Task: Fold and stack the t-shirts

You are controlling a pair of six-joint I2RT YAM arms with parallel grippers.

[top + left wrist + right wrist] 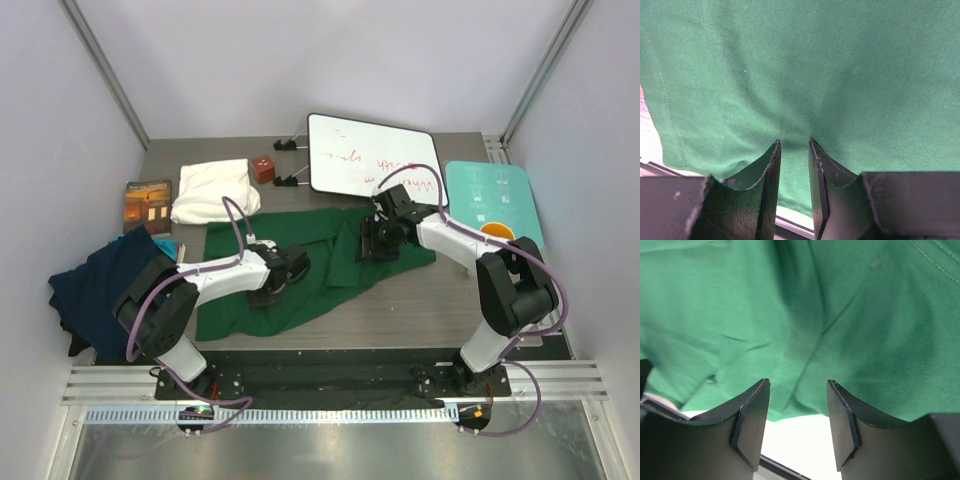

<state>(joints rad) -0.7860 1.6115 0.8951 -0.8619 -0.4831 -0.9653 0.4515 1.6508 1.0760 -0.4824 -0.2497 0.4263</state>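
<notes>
**A:** Three shirts from above, we count. Where do they lie?

**B:** We see the dark green t-shirt (335, 270) spread loosely across the middle of the frame on the table (420, 300). The navy t-shirt (95, 285) is bunched at the left edge. The cream-white t-shirt (212, 190) sits in a compact heap at upper left, just beside the brown book (148, 203). The left gripper (290, 262) rests on the green cloth left of centre, and the right gripper (375, 240) is on its upper right part.

**A:** What do we make of the left wrist view?

**B:** The dark green t-shirt (805, 65) fills nearly the whole frame. At lower centre the left gripper (795, 145) has its jaws drawn close, and creases in the cloth run into the narrow gap. We read that as jaws still part open over the fabric.

**A:** What about the right wrist view?

**B:** Green cloth (865, 340) covers the upper frame, rumpled and a little blurred. The right gripper (798, 385) stands at the bottom with its jaws spread wide and nothing between them.
</notes>
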